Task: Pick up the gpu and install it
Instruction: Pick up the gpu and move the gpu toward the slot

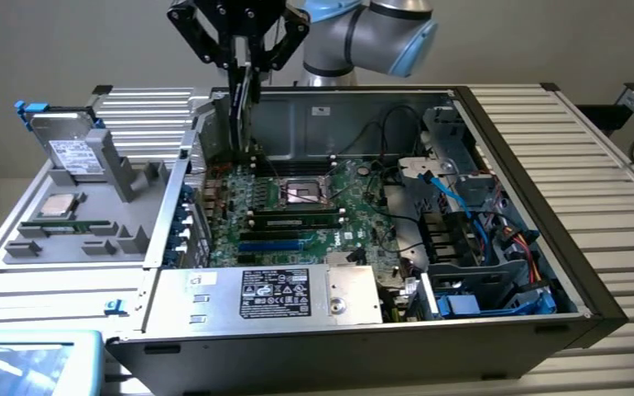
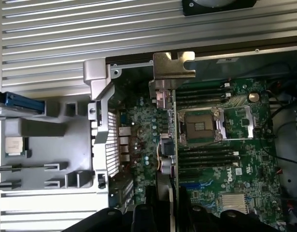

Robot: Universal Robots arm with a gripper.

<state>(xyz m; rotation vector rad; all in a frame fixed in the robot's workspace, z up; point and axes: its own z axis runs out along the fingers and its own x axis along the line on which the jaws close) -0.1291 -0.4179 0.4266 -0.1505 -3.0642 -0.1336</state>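
The gpu (image 1: 243,111) is pinched edge-on by the gripper (image 1: 247,59), which is closed against its two faces. In the ext. view the card is seen as a thin dark strip hanging upright from the gripper. Its lower end is down inside the case (image 1: 535,198), near the far corner on the ext. view's left, above the mobo (image 1: 295,239). Whether that end touches the mobo cannot be told. The arm (image 1: 372,33) is seen behind the case's far wall.

From the wrist view the gpu (image 2: 167,104) is looked at along its length. Its silver bracket (image 2: 173,65) is at the far end, over the case's rim (image 2: 134,60), and the green board edge runs back to the gripper (image 2: 160,217). The card is seen just beside the CPU socket (image 2: 199,126), on the side towards the case's vented wall.

In the ext. view a RAM stick (image 1: 295,219) is seated just nearer than the socket (image 1: 300,192), and the PSU (image 1: 273,293) is set at the case's near edge.

A grey tray (image 1: 69,243) is placed beside the case on the ext. view's left, w/ an HDD (image 1: 69,153) stood at its far edge and a CPU (image 1: 55,206) laid flat nearer the middle. The tray (image 2: 47,140) and CPU (image 2: 15,145) are also caught by the wrist view.
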